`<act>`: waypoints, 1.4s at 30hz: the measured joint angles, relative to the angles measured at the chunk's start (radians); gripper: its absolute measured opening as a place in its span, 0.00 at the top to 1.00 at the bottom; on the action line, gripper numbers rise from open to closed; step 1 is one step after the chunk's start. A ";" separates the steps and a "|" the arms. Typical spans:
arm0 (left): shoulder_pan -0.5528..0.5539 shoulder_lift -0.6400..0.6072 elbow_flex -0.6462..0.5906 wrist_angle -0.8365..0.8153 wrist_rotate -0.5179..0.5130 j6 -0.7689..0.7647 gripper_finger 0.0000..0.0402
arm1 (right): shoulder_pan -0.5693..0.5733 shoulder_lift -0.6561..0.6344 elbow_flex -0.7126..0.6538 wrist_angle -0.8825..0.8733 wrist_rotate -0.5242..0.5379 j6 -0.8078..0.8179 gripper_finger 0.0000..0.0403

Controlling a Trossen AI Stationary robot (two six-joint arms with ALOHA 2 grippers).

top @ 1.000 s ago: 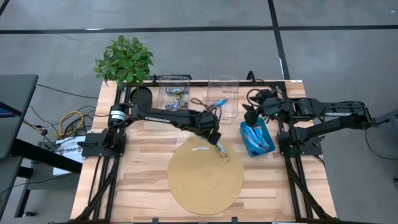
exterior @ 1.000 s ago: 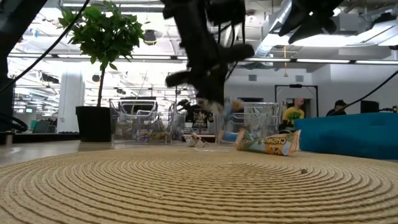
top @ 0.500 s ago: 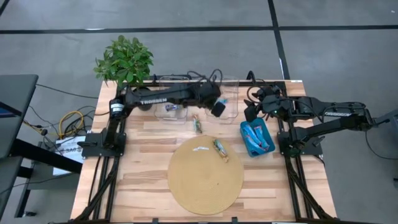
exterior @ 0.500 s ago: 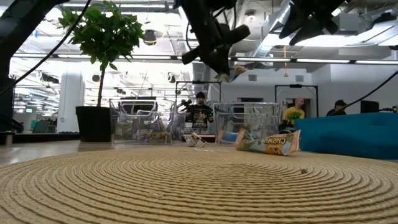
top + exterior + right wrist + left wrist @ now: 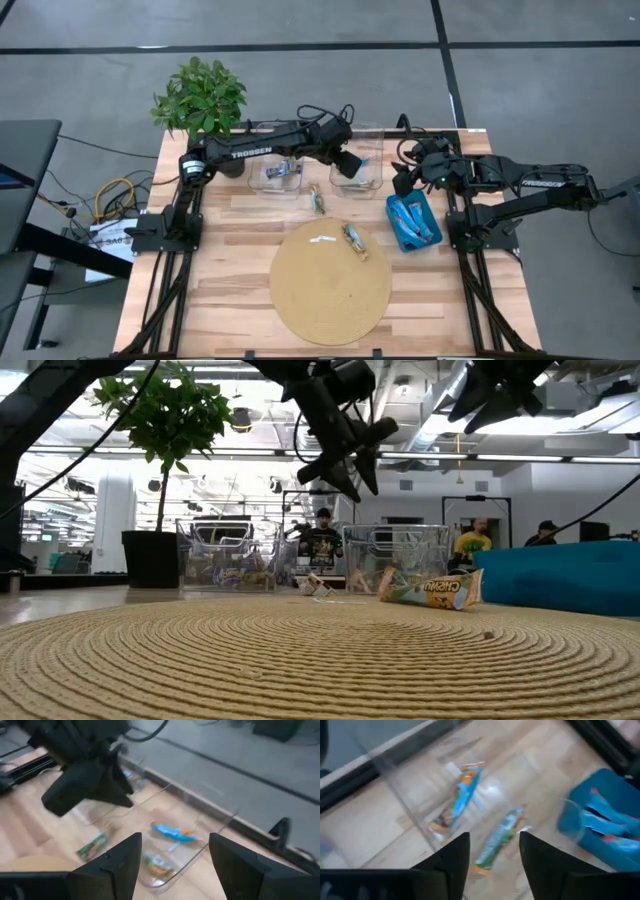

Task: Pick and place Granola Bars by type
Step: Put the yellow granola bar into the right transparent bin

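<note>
1. Since 1 s ago, left gripper [image 5: 352, 472] swung from the mat up over the right clear bin [image 5: 360, 160]; fingers now spread, empty.
2. Green bar [image 5: 499, 840] lies in that bin beside a blue bar [image 5: 465, 795], apparently just dropped.
3. Right gripper [image 5: 402, 186] waits open above teal tray [image 5: 412, 222]; two bars remain near round mat [image 5: 330, 285].

Even, bright overhead light; both wrist views smeared by motion blur.

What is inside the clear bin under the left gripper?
The right-hand clear bin holds a blue granola bar and a greenish one. The left gripper, open above it, covers part of the bin in the high view.
</note>
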 joint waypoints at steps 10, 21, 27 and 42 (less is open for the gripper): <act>-0.132 -0.011 0.001 -0.009 0.290 0.308 0.61 | 0.000 0.000 0.000 0.000 -0.302 -0.055 0.45; -0.368 0.014 0.002 -0.121 0.209 0.912 0.67 | 0.061 0.000 0.000 -0.107 -0.766 -0.257 0.45; -0.395 0.090 0.002 -0.046 0.070 1.003 0.63 | 0.114 -0.001 0.000 -0.149 -0.768 -0.262 0.45; -0.401 0.252 0.004 0.017 0.066 1.065 0.54 | 0.135 0.002 0.001 -0.168 -0.765 -0.216 0.45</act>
